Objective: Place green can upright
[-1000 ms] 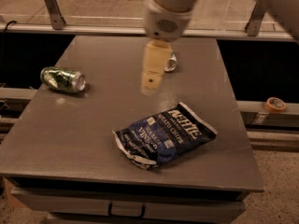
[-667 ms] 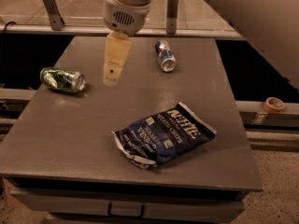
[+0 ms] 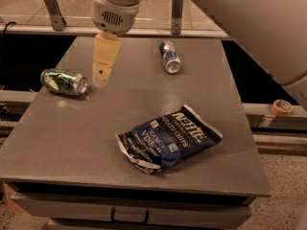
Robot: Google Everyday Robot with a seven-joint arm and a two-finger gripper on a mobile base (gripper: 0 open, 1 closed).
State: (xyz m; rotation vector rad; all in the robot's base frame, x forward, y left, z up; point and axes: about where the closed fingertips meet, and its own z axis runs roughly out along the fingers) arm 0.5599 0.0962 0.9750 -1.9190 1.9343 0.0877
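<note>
The green can [image 3: 63,81] lies on its side near the table's left edge, its silver top facing right. My gripper [image 3: 102,74] hangs over the table just to the right of the can, its tan fingers pointing down and apart from the can. It holds nothing that I can see.
A blue-and-silver can [image 3: 170,57] lies on its side at the back middle of the grey table [image 3: 96,143]. A dark blue chip bag [image 3: 168,138] lies in the front middle. A roll of tape [image 3: 281,107] sits on a ledge at the right.
My gripper has moved left across the table, from near the blue-and-silver can to right beside the green can. The cans and bag have not moved.
</note>
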